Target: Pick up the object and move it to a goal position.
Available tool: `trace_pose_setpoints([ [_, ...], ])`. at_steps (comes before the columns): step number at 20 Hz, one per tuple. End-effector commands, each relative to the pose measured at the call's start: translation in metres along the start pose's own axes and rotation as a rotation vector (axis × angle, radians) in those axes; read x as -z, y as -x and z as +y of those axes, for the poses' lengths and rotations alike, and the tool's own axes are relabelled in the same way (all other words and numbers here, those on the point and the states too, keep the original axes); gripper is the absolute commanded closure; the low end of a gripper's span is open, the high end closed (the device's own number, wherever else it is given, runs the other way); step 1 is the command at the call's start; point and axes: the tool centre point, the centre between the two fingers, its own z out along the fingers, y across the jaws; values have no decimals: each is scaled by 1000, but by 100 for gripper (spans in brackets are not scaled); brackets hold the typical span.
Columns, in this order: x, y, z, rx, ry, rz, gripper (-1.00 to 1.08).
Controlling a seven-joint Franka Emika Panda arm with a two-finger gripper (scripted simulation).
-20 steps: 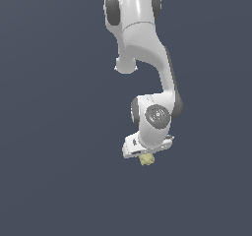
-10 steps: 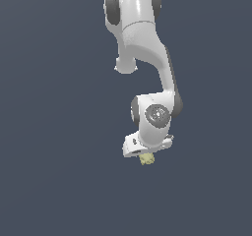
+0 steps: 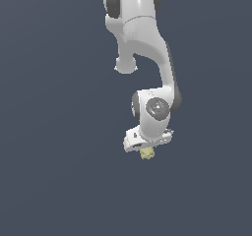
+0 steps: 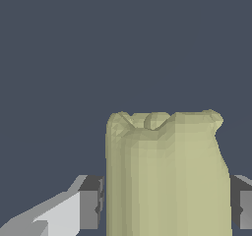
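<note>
The object is a small pale yellow-green ridged block that pokes out just below the white hand of my arm in the exterior view. My gripper is shut on it, though its fingers are mostly hidden behind the hand there. In the wrist view the object fills the space between the two grey finger pads, which press on its opposite sides. Its top edge is lumpy and notched.
The white Franka arm comes down from the top of the exterior view, with its round wrist joint above the hand. Plain dark blue-grey background lies all around.
</note>
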Motion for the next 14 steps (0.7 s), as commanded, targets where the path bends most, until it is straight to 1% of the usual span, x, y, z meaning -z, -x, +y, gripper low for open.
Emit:
trace_pose_setpoints([
  [1, 1, 9, -4, 0, 0, 0, 108],
  [14, 9, 79, -32, 0, 0, 0, 108],
])
